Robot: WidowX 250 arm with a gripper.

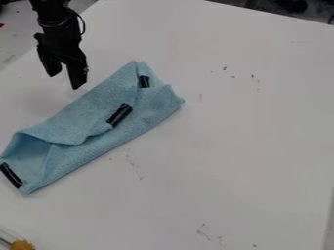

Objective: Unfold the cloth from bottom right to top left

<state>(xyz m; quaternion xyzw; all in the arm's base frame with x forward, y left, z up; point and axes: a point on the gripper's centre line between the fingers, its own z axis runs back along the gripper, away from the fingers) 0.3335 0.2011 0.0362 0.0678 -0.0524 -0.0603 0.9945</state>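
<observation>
White and scuffed, the surface (pixel 228 146) carried a blue cloth (pixel 85 114), folded into a long band slanting from lower left to upper middle. The black gripper (pixel 64 81) hung near its far edge, jaws spread, touching nothing. Black strips (pixel 119 115) marked the cloth; an orange-yellow object (pixel 22 244) showed at lower left.

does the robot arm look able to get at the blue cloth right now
Likely yes: the end effector hangs open near the upper-left side of the blue cloth, which lies uncovered on the white table, with nothing visible between them.
</observation>
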